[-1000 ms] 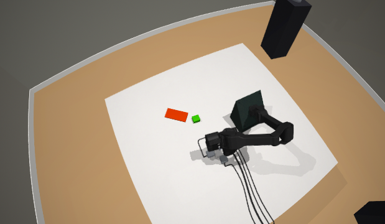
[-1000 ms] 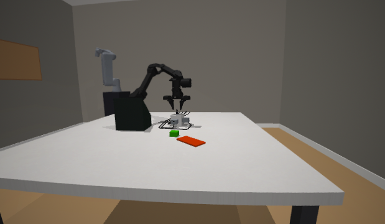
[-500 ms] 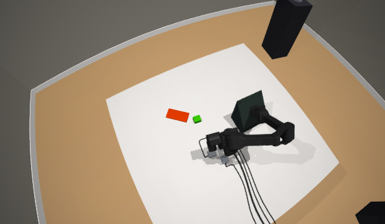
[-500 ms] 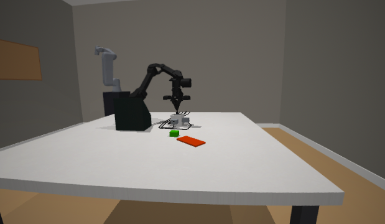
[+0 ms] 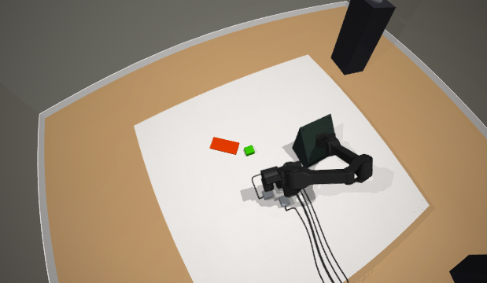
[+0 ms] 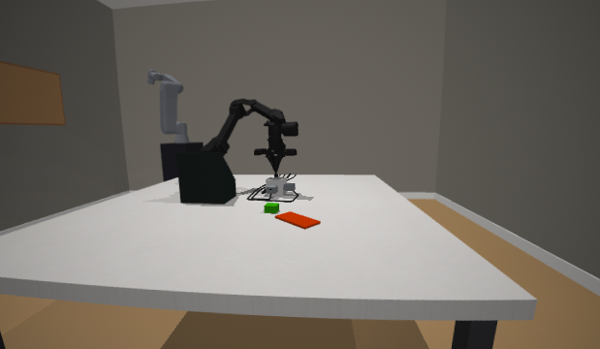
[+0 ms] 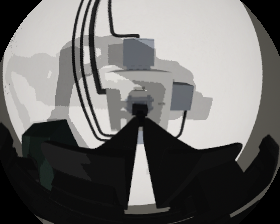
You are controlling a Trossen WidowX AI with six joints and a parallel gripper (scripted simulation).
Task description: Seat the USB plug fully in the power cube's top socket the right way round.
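"Black fingers, pinched almost together: is the claw (image 6: pixel 275 174) (image 7: pixel 140 121) holding anything?"

"Yes, it's gripping the USB plug (image 6: pixel 276 176) (image 7: pixel 140 109), the small dark piece at its tips, just below the middle of the wrist frame."

"And where's the plug sitting?"

"On top of the pale power cube (image 6: pixel 282 181) (image 7: pixel 113 107), near the centre of the exterior view. How deep it goes, or which way round, I can't tell; the fingertips cover it."

"Anything else on that cube?"

"A grey plug (image 5: pixel 267 194) (image 6: pixel 289 186) (image 7: pixel 182 96) on its right side in the wrist view, and another grey block (image 5: pixel 284 201) (image 7: pixel 138 52) at its upper side there. Dark cables run off toward the lower right of the top view."

"What about the loose things?"

"Both lie on the table (image 5: pixel 188 118) (image 6: pixel 232 262) (image 7: pixel 231 50): a green block (image 5: pixel 249 150) (image 6: pixel 271 208) and, near it, a flat red slab (image 5: pixel 224 145) (image 6: pixel 298 220), left of it in the top frame."
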